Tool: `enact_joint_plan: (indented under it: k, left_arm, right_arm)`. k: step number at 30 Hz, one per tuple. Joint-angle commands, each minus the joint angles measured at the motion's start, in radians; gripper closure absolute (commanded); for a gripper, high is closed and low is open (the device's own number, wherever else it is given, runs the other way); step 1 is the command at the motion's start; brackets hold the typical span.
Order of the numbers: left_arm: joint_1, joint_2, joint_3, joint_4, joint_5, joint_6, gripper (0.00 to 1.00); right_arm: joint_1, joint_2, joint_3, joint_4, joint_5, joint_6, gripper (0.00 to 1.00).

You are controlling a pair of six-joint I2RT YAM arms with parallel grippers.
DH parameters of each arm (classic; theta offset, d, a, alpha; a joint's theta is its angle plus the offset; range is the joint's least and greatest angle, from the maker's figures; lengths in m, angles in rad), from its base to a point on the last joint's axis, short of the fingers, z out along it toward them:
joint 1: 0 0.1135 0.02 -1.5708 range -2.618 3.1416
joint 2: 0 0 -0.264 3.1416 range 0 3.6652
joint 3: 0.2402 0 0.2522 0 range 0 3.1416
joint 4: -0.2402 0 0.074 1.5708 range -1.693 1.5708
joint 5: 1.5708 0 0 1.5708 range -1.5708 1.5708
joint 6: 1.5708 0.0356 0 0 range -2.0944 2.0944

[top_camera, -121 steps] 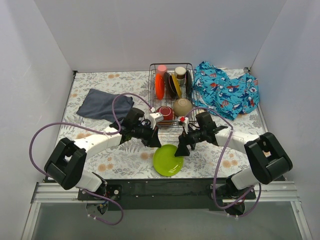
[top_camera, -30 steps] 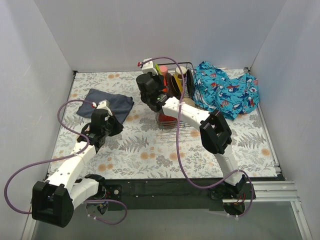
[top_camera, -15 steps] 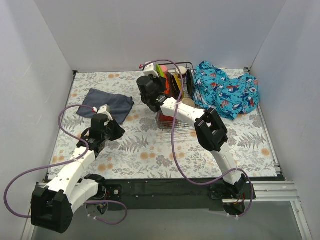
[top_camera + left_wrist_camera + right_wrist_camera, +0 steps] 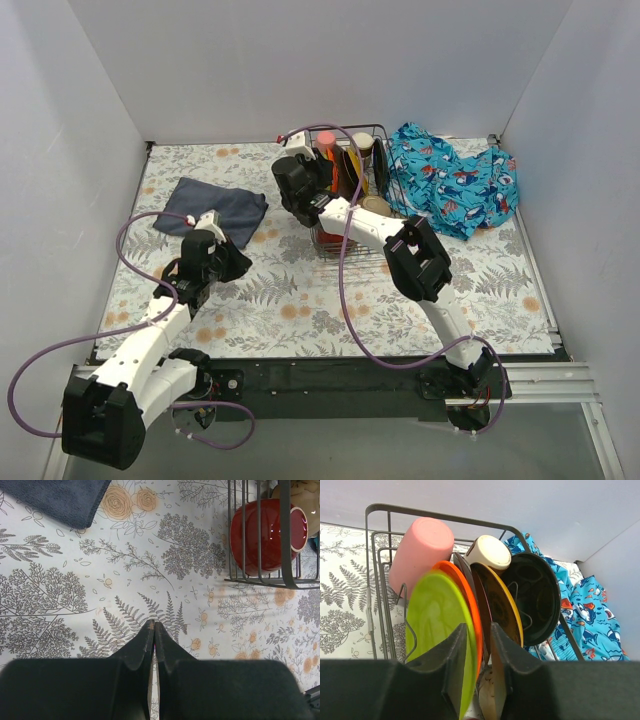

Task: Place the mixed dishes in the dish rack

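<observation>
Plates: at least five, on edge side by side in the dish rack (image 4: 284,530): green plate (image 4: 435,625), orange plate (image 4: 474,607), yellow-brown plate (image 4: 495,600), dark plates (image 4: 535,600).
Cups: two at the far end, pink cup (image 4: 420,545) and cream-ended cup (image 4: 490,552).
Bowls: two at the near end, dark red bowl (image 4: 260,535) and tan bowl (image 4: 376,206).
Rack: black wire, stood far on the tabletop (image 4: 75,595).
Left claw (image 4: 153,625): pressed together.
Right claw (image 4: 479,626): straddled the green plate's rim; grip could not be told.
Hidden: plates' lower parts.

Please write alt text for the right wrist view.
The right gripper straddles a green plate standing upright in the black wire dish rack. Beside it stand an orange plate, a yellow-brown plate and dark plates, with a pink cup at the left.
</observation>
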Motion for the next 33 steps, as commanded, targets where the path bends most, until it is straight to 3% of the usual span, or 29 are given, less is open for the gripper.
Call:
enact_joint_plan:
  k: [1, 12, 16, 18, 19, 23, 26, 29, 30, 33]
  left_arm:
    - [0.006, 0.01, 0.001, 0.023, 0.023, -0.006, 1.0]
    - [0.006, 0.088, 0.064, 0.04, 0.059, 0.027, 1.0]
    - [0.006, 0.138, 0.163, 0.052, 0.069, 0.099, 1.0]
    - [0.006, 0.167, 0.206, 0.069, 0.152, 0.168, 1.0]
    - [0.005, 0.183, 0.225, 0.089, 0.213, 0.242, 1.0]
    - [0.005, 0.276, 0.364, 0.132, 0.53, 0.33, 1.0]
    - [0.0, 0.417, 0.458, 0.141, 0.617, 0.313, 1.0]
    - [-0.011, 0.531, 0.576, 0.129, 0.668, 0.287, 1.0]
    - [-0.011, 0.548, 0.608, 0.129, 0.668, 0.284, 1.0]
    - [-0.021, 0.594, 0.647, 0.121, 0.655, 0.288, 0.98]
  right_arm:
    - [-0.003, -0.049, 0.014, 0.014, -0.012, 0.017, 0.65]
    - [0.049, -0.25, 0.016, -0.123, -0.093, 0.001, 0.62]
    - [0.045, -0.351, -0.022, -0.153, -0.105, 0.012, 0.61]
    - [0.032, -0.439, -0.096, -0.153, -0.127, 0.041, 0.61]
    - [0.02, -0.469, -0.125, -0.185, -0.147, 0.058, 0.66]
    - [-0.035, -0.608, -0.235, -0.333, -0.251, 0.164, 0.71]
    - [-0.099, -0.701, -0.332, -0.442, -0.363, 0.217, 0.68]
    - [-0.233, -0.812, -0.426, -0.565, -0.629, 0.276, 0.65]
    - [-0.274, -0.865, -0.447, -0.593, -0.779, 0.296, 0.61]
    - [-0.431, -0.951, -0.565, -0.653, -0.889, 0.294, 0.46]
